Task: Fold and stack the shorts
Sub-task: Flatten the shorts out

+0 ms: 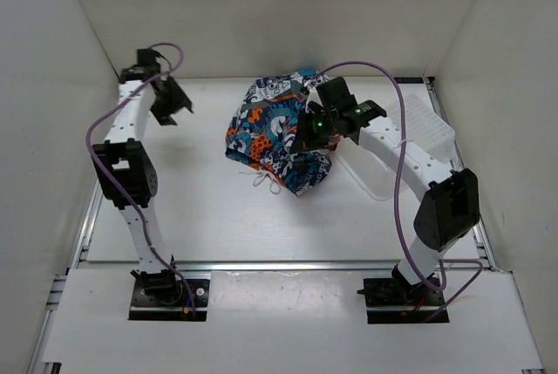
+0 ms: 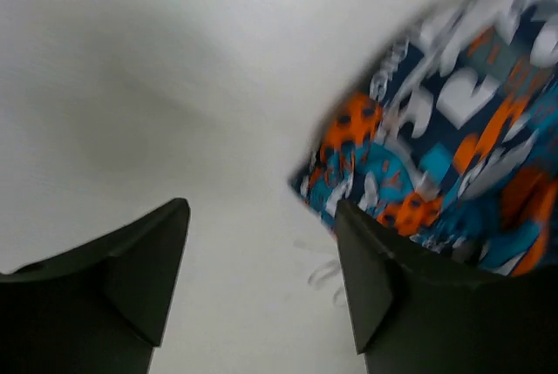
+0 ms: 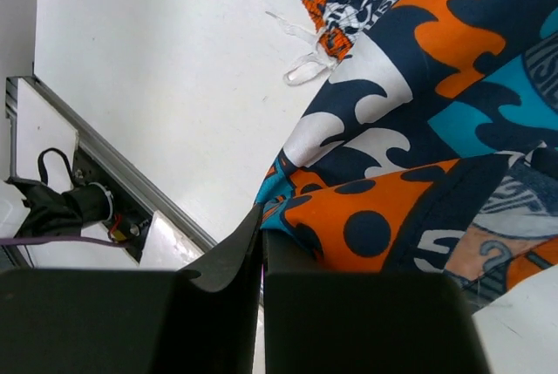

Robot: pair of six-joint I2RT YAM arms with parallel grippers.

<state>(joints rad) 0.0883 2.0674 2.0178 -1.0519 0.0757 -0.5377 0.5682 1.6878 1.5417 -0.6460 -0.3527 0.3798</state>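
Over by the far left corner of the bench, the left gripper [image 1: 170,104] hangs above bare white tabletop [image 1: 200,208]. Its two dark fingers are spread wide with nothing between them, and the left wrist view [image 2: 261,278] shows mostly table in the gap, with the edge of the shorts and a bit of drawstring at its right side.

Just right of it, around the middle of the bench and toward the far edge, sit the shorts [image 1: 270,130]. They are a crumpled, bunched heap rather than a flat shape. The print is a busy patchwork of orange, teal, navy and white, with dotted orange panels, wave shapes and white lettering [image 3: 418,130]. In the left wrist view the print is blurred [image 2: 453,130]. A white drawstring [image 1: 261,180] trails out of the near side of the heap onto the table, knotted and looped [image 3: 305,60].

The right gripper [image 1: 314,134] is at the right side of the heap, its fingers pressed together on a fold of orange dotted fabric [image 3: 261,239].

Along the right edge stands a white perforated basket [image 1: 427,125].
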